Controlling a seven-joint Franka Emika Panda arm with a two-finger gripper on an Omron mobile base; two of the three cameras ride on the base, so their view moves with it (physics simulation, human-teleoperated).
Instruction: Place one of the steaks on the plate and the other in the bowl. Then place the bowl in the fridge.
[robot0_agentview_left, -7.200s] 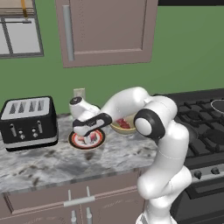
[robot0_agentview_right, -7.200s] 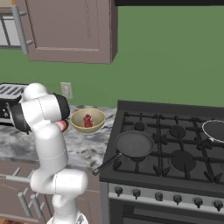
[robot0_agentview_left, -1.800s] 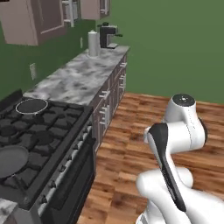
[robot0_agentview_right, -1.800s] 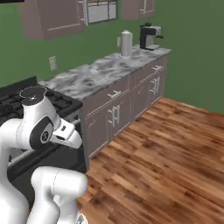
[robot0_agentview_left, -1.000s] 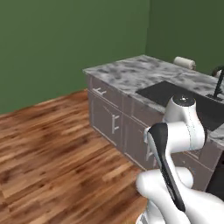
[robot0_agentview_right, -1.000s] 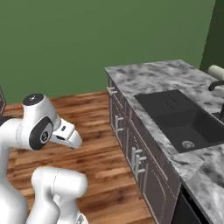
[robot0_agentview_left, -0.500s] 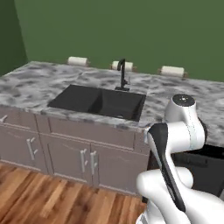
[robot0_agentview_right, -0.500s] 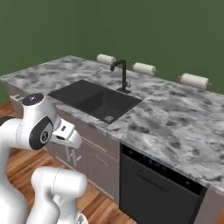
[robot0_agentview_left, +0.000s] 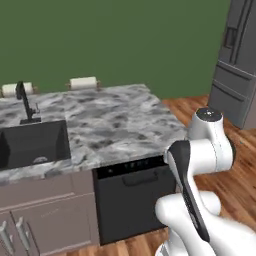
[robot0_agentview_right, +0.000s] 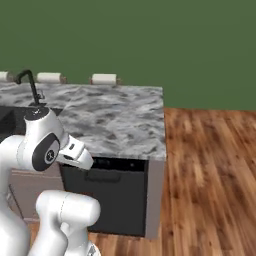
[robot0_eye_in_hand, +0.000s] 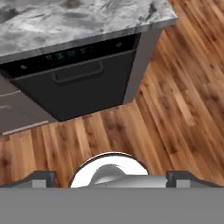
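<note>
You're swinging the base on past the sink (robot0_agentview_left: 32, 145) — the whole view is shifting, and the fridge (robot0_agentview_left: 235, 60) is now coming in at the right edge. Dishwasher (robot0_eye_in_hand: 74, 83) is sitting under the counter (robot0_agentview_right: 120, 117) end. Gripper (robot0_eye_in_hand: 111, 178) is spread wide, grasping nothing.

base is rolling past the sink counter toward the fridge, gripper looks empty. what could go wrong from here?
1. The gripper is open with nothing between its fingertips, and no bowl is in sight, so the robot may reach the fridge with nothing to put in.
2. The fridge doors look closed; it probably has to open one first.
3. The folded arm hangs near the dishwasher at the counter end, so it could clip that corner.
</note>
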